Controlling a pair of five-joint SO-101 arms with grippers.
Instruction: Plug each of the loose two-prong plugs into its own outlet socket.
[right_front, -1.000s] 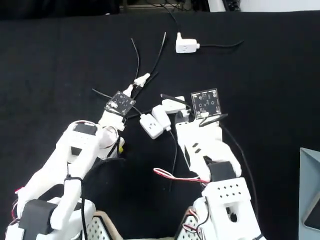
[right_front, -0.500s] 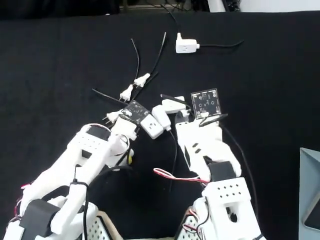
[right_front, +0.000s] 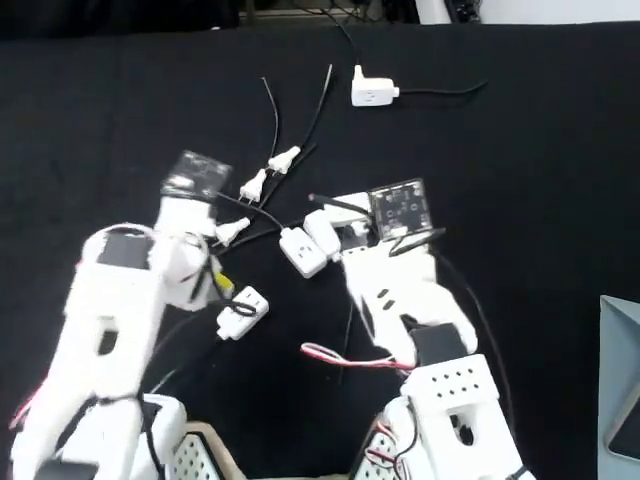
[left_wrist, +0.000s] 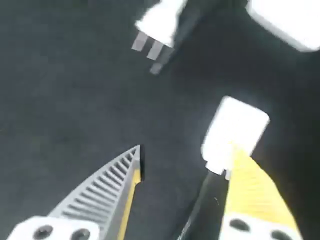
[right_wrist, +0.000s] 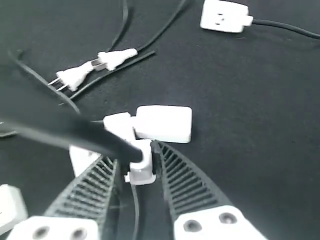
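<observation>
The left gripper (left_wrist: 185, 150), jaws released, has been drawn back beside a socket (right_front: 243, 310); a plug (right_wrist: 141, 170), still unmated, is clenched by the right gripper (right_wrist: 136, 155).

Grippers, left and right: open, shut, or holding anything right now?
Left gripper: open, holding nothing.
Right gripper: closed on a white plug.

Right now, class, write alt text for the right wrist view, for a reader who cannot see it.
The right gripper is shut on a small white plug with a black cord, close to a white outlet block on the black tabletop. Beyond lie two loose two-prong plugs end to end, and farther off a second white outlet on its cord.
</observation>
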